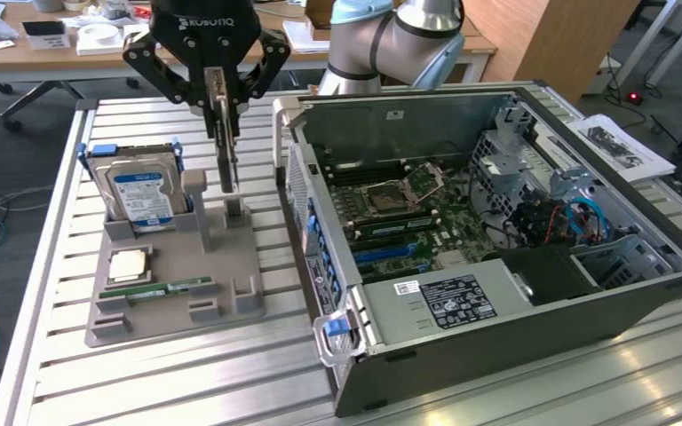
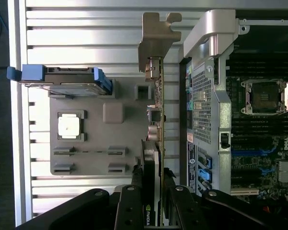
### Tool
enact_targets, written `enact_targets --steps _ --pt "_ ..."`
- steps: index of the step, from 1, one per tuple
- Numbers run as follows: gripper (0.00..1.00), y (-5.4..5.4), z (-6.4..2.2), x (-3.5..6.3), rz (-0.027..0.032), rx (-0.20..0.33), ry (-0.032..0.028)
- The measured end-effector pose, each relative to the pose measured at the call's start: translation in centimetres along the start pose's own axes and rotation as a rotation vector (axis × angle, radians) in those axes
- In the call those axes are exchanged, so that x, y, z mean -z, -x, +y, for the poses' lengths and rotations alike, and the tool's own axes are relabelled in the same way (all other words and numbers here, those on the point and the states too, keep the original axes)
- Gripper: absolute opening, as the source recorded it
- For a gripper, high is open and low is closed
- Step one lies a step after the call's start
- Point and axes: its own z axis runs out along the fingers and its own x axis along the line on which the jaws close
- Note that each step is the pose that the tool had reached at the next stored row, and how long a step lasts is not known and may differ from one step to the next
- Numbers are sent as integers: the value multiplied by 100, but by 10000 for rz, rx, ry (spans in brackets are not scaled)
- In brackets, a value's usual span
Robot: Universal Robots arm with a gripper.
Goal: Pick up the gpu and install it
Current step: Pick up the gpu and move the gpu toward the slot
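The claw (image 1: 218, 93) is closed on the gpu (image 1: 227, 146), its two fingers pinching the thin card from either flat side. In the wrist view the black cooler block sits between the fingers (image 2: 137, 191). The card hangs edge-on below the claw, over the back corner of the grey tray (image 1: 234, 297) on the bench (image 1: 163, 382). Its lower end is well above the tray's upright post. Seen from the wrist, the long axis of the gpu (image 2: 158, 129) runs straight away from the claw (image 2: 152, 182) to the silver bracket (image 2: 156, 40) at the far end. That line lies parallel to the near side wall of the open computer case (image 1: 578, 311) and just beside it. The case stands on the exterior view's right of the card. The mainboard (image 1: 412, 209) lies flat in its bottom, and the blue slots (image 1: 383, 255) are lower than the held card and across the wall from it. The hard drive (image 1: 139, 191) stands in the tray on the card's other side, well apart from the claw. Judging from this, the card is in hand but not yet over the case.
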Motion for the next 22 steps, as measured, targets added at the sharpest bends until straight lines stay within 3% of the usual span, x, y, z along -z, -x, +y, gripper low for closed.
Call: enact_targets --steps 12,22 --pt "27 5 1 22 2 1 -2" --pt "27 77 4 19 0 0 0"
